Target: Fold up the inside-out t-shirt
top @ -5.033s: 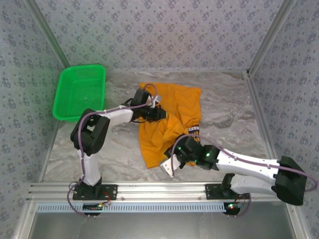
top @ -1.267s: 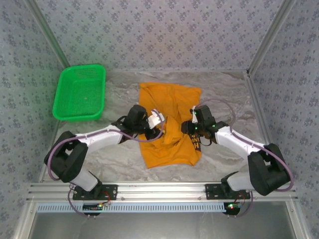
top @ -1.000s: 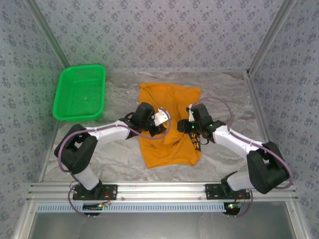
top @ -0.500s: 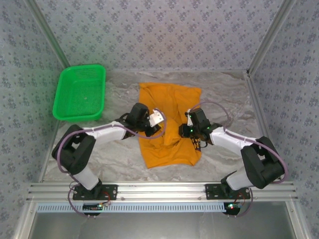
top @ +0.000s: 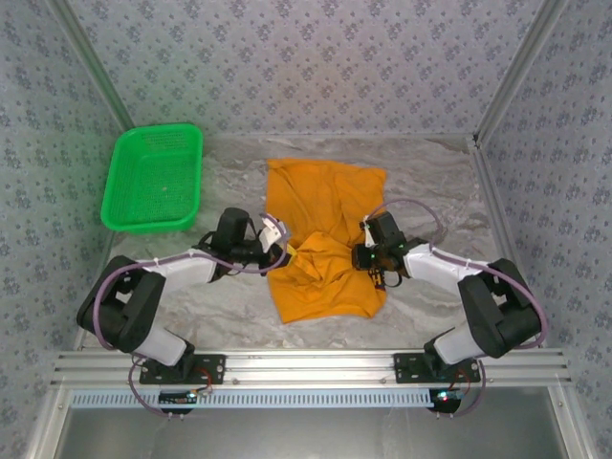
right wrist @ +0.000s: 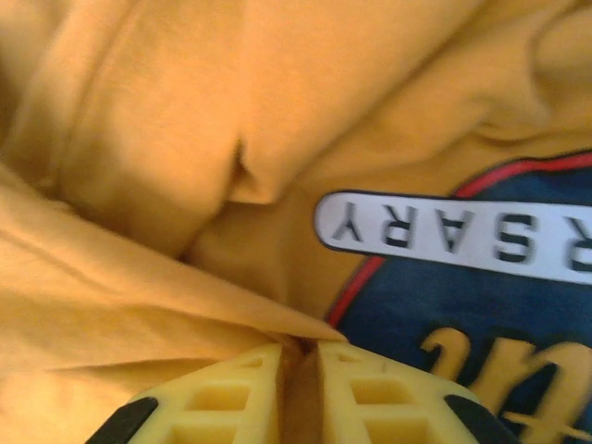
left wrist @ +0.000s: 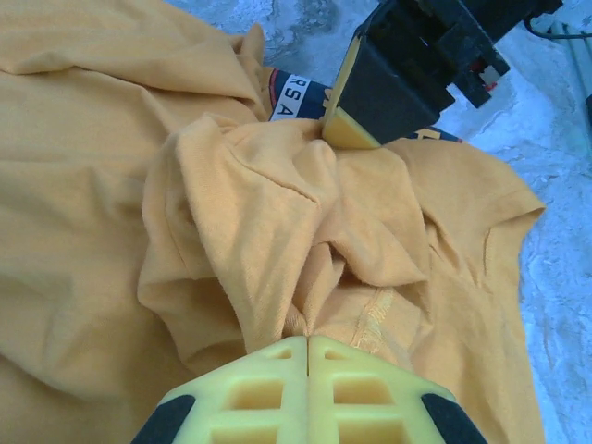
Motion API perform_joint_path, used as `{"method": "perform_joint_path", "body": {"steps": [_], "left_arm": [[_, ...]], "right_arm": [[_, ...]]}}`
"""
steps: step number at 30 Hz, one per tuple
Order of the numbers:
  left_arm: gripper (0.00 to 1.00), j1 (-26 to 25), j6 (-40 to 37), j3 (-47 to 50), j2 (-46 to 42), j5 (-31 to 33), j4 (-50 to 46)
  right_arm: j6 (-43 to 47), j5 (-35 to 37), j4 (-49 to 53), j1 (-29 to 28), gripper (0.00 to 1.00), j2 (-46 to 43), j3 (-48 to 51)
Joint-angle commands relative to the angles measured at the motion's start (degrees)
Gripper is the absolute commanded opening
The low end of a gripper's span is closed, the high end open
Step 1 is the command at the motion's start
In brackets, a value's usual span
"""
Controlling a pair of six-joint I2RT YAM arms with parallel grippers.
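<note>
The inside-out t-shirt [top: 330, 206] lies crumpled in the middle of the table, orange-yellow, with a raised bunch of cloth between the two grippers. My left gripper [top: 287, 251] sits at the shirt's left edge, and its jaws [left wrist: 307, 340] are shut on a pinched fold of the cloth [left wrist: 268, 240]. From the right, my right gripper [top: 361, 256] presses in, its jaws [right wrist: 301, 350] nearly together with a fold of shirt between them. Beside that grip shows the dark blue printed graphic [right wrist: 462, 296] with a white lettered banner [right wrist: 444, 231]. The right gripper's dark body [left wrist: 416, 55] shows in the left wrist view.
A green mesh basket [top: 155, 177] stands at the back left of the marble tabletop [top: 440, 191]. Patterned walls close the table at the back and both sides. A metal rail [top: 306, 368] runs along the near edge by the arm bases.
The left gripper has closed on the shirt. The left one has drawn back leftward to the shirt's left edge, and the right has shifted well across and down, bunching the cloth between them.
</note>
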State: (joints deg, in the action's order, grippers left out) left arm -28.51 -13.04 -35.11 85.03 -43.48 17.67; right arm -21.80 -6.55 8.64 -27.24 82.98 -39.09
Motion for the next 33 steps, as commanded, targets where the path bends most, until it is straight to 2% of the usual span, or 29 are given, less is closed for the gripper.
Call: {"method": "perform_joint_path", "body": {"steps": [1,4,7,9,11,15,17,19,22,25,27,29,31,33], "left_arm": [[0.00,0.6,-0.4,-0.8,-1.2,-2.7,0.0],[0.02,0.6,-1.2,-2.0,-0.4,-1.2,-3.5],[0.02,0.5,0.2,-2.2,-0.3,-0.9,-2.8],[0.02,0.1,0.5,-2.5,-0.2,-0.6,-2.6],[0.02,-0.3,0.5,-2.8,-0.2,-0.4,-2.7],[0.02,-0.5,0.8,-2.7,-0.4,-0.6,-2.2],[0.02,-0.6,0.6,-2.7,-0.5,-0.6,-2.4],[0.02,-0.6,0.1,-2.5,-0.8,-0.6,-2.9],[0.02,-0.5,-0.5,-2.1,-1.2,0.6,-3.0],[0.02,-0.4,-1.0,-2.1,-1.5,2.5,-3.6],[0.02,-0.4,-1.9,-2.2,-1.7,3.5,-4.4],[0.02,-0.4,-2.8,-2.7,-1.5,5.3,-5.5],[0.03,-0.6,-4.2,-4.0,-0.8,8.4,-7.9],[0.07,-0.8,-4.8,-5.1,-0.2,11.4,-9.4]], "right_arm": [[5.3,2.7,5.7,-0.9,0.22,-3.3,-4.2],[9.4,1.8,5.4,-5.7,0.31,-7.5,-5.5],[12.6,1.8,2.6,-14.0,0.41,-10.3,-4.9],[13.0,1.6,-0.8,-19.7,0.42,-9.7,-4.4],[12.7,6.7,-2.0,-24.0,0.43,-7.3,-5.4],[8.3,17.8,-2.2,-24.7,0.46,0.3,-8.6],[7.1,20.5,-4.1,-23.9,0.46,2.6,-8.6],[4.6,20.8,-4.7,-21.8,0.41,4.2,-9.2],[2.2,18.8,-5.5,-18.8,0.16,3.9,-9.3],[2.5,14.8,-5.0,-15.9,0.00,1.1,-8.3],[3.0,9.3,-4.4,-12.4,0.00,-0.6,-7.4],[4.9,-1.8,-3.1,-8.1,0.00,-0.9,-7.5],[8.0,-16.7,-3.0,-4.5,0.00,-0.3,-8.0],[12.8,-30.1,-1.2,-3.3,0.00,0.4,-9.6]]}}
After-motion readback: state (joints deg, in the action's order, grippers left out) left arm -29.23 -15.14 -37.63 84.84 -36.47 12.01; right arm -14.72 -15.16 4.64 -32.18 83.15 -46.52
